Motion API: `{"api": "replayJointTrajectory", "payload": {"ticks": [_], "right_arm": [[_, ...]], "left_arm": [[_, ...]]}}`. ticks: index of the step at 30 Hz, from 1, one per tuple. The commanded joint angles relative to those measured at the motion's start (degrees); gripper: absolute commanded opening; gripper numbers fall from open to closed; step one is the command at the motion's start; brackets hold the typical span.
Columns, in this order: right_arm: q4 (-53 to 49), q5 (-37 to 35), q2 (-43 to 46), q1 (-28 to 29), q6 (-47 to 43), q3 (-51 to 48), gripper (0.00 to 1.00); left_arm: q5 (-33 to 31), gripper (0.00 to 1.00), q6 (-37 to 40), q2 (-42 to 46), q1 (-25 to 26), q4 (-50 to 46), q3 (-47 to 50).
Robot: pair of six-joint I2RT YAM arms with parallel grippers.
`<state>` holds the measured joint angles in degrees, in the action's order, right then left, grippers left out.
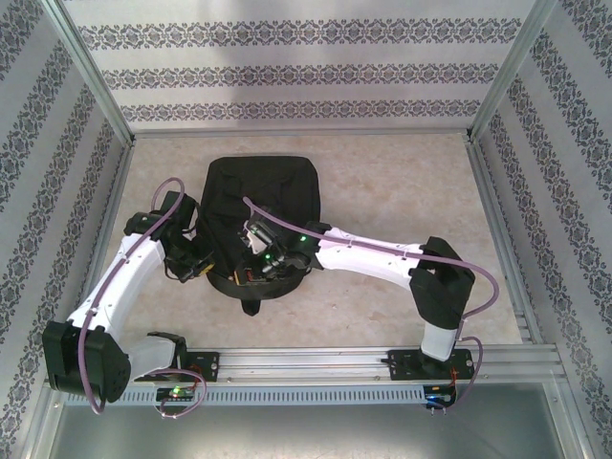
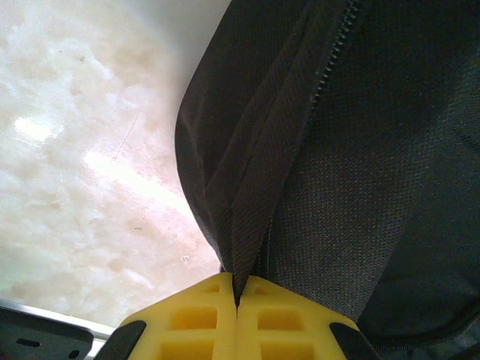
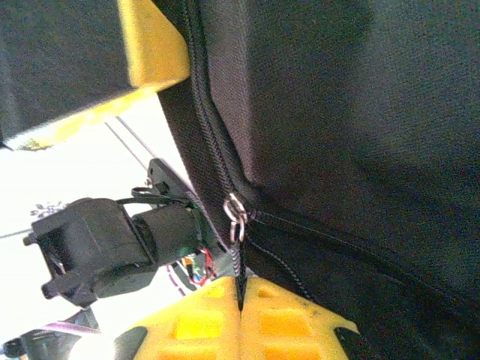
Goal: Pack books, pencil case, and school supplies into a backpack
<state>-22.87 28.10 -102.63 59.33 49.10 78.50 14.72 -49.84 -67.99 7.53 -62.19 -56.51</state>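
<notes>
Both arms are bending inward: left claw (image 2: 237,304) pinching a backpack (image 1: 263,191) fold, right claw (image 3: 240,301) clamping its zipper pull (image 3: 236,214), the backpack lying lengthwise away from them.

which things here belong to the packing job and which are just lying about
Job: backpack; its zip pull, pinched by the right fingers; its fabric fold, pinched by the left fingers.
Not the job: table; patterned walls; metal rail.
</notes>
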Motion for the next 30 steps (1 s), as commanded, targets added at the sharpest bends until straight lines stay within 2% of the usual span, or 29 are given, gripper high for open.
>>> {"api": "replayJointTrajectory", "payload": {"ticks": [1,8,17,19,21,24,29,30], "right_arm": [[-7.8,0.5,6.0,-1.3,-3.2,-3.9,0.00],[-9.1,0.0,11.6,-5.0,-4.5,-9.4,0.00],[-17.8,-3.0,12.5,-7.1,-13.1,-6.6,0.00],[-18.0,-1.5,12.1,-7.3,-13.8,-6.5,0.00],[-14.7,2.6,11.3,-7.1,-10.4,-6.2,0.00],[-6.0,5.0,9.4,-4.7,-2.7,-4.4,0.00],[7.7,6.1,-1.0,-1.8,10.8,4.3,0.00],[9.4,5.9,-3.1,-1.4,13.2,6.4,0.00]], "left_arm": [[-8.0,0.00,1.3,1.2,-0.3,-1.2,-2.1],[-8.2,0.00,1.3,2.0,-0.3,-1.1,-2.0],[-12.1,0.00,2.2,2.9,-0.5,-2.0,-3.8],[-14.3,0.00,1.6,3.0,-0.9,-2.1,-5.9],[-15.1,0.00,1.1,2.9,-1.5,-0.8,-7.6],[-18.2,0.11,-0.3,1.3,-2.0,-0.4,-11.2],[-21.5,0.39,-0.7,-0.9,-2.8,-3.6,-17.2],[-22.5,0.47,-0.8,-0.5,-3.0,-4.8,-18.2]]}}
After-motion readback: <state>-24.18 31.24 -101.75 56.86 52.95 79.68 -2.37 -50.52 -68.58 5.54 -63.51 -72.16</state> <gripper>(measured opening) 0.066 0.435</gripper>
